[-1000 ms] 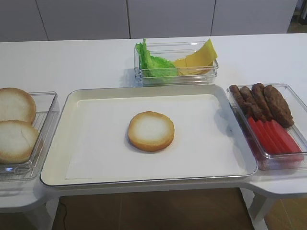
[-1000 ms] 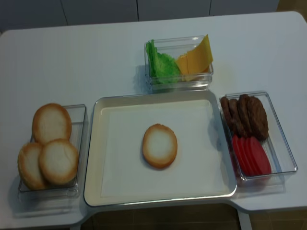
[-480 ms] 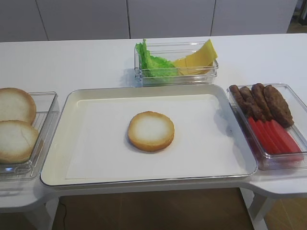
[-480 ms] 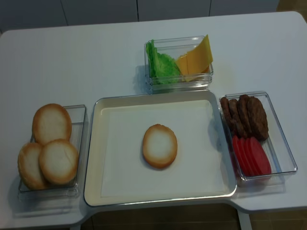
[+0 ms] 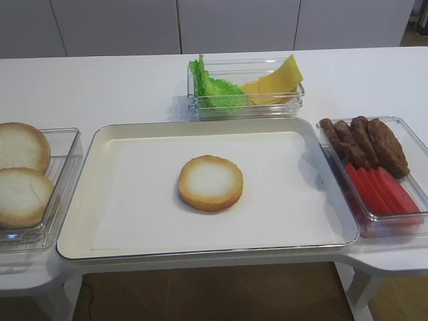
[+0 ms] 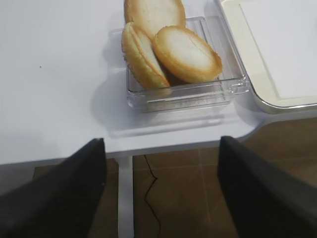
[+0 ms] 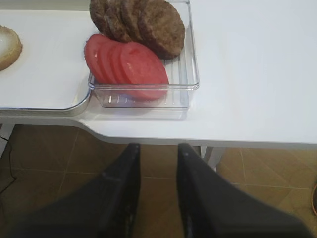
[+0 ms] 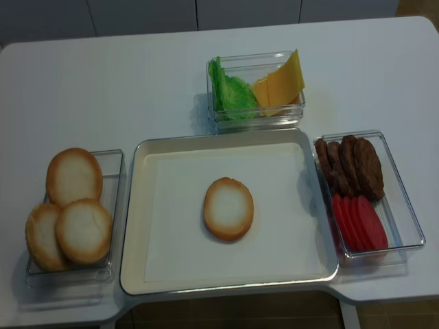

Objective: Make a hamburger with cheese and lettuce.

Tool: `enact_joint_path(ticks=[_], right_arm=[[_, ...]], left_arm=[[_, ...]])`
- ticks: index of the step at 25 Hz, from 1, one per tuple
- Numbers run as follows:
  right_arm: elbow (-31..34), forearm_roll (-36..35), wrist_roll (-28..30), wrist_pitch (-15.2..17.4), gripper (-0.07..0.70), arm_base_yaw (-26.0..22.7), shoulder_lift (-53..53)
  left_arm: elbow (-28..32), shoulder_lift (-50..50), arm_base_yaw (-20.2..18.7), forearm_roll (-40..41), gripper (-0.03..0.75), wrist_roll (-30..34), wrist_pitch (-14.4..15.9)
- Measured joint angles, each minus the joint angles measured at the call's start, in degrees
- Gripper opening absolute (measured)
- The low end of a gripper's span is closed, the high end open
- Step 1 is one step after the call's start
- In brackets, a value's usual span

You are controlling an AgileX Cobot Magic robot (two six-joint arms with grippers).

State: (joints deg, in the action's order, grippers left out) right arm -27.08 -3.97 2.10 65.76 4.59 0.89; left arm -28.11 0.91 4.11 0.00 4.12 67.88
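1. From the high view we find the hamburger [image 5: 210,182] base mid-tray [image 5: 120,231]; beyond it, the cheese [image 5: 275,80] looks thin and floppy, so we'd pinch a raised corner.
2. Right wrist: right gripper [image 7: 157,168] closed, empty, hanging off the tabletop [image 7: 247,74].
3. Left wrist: left gripper [image 6: 161,186] spread wide, holding nothing.
4. Realsense: lettuce [image 8: 230,92] looks light and crushable.

Bench [image 5: 100,87]: plain white. Tray [image 5: 200,128]: cream with a silvery rim. Hamburger [image 5: 210,182]: pale cream face, golden-brown rim. Lettuce [image 5: 212,88]: bright green. Cheese [image 5: 275,80]: yellow-orange. Patties [image 5: 364,142]: dark brown. Tomato slices [image 5: 384,190]: red. Buns [image 8: 72,205]: pale, golden edges. Floor [image 7: 247,178]: brown tile.
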Motion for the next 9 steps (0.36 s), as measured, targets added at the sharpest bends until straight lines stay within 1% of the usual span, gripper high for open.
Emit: enact_joint_path(ticks=[9], right_arm=[[0.0,0.0,-0.1,0.0,0.198,0.0,0.0]], left_arm=[[0.0,0.0,0.0,0.0,0.512,0.0,0.0]])
